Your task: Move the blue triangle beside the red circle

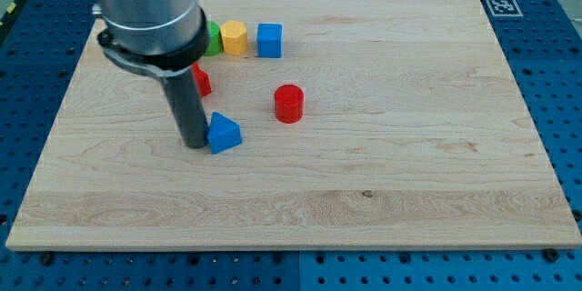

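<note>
While my tip [195,143] presses against the blue triangle [224,133] from the view's left, the push toward the red circle [288,104] looks under way; that circle sits apart, up and to the triangle's right. I have no fingers, only this rod. Next, I judge, comes a shove rightward and slightly up. Beyond the triangle, the wooden worktop [382,164] lies on blue pegboard [564,73].

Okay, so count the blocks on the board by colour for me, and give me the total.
Blue: 2, the blue triangle and the blue cube
Red: 2, the red circle and a red block partly hidden behind the rod
Yellow: 1, the yellow block
Green: 1, the green block, partly hidden
Total: 6
</note>
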